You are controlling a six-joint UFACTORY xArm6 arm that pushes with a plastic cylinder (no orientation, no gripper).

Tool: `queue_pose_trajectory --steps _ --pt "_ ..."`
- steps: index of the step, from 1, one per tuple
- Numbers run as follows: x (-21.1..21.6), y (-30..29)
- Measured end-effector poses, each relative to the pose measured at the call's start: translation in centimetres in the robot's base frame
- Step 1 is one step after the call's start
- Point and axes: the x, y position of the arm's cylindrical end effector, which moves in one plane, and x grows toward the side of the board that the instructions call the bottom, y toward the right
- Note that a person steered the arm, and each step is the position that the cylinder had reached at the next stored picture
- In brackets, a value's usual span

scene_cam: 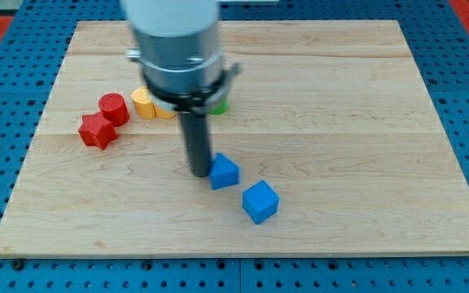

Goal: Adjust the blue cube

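The blue cube [260, 202] lies on the wooden board [340, 122], below and right of centre. A second blue block [225, 172], wedge-like in shape, lies just up and left of it. My tip [198, 172] rests on the board touching the left side of that second blue block. The tip is apart from the blue cube, up and to its left. The arm's grey body [176, 49] hangs over the board's upper middle.
A red cylinder [114, 108] and a red star-like block [98, 130] sit at the left. Yellow blocks [143, 102] and a green block [219, 104] lie partly hidden behind the arm. Blue pegboard [6, 106] surrounds the board.
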Motion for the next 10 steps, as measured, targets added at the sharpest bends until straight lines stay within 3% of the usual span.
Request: queue_pose_trajectory --steps 2,3,6,7,8,9,10 --pt "-5.4 2.8" --pt "-9.5 7.3" --pt "-1.6 25.0" --pt "3.0 25.2" --pt "7.7 20.8" --pt "9.0 13.5" --pt "7.3 10.4"
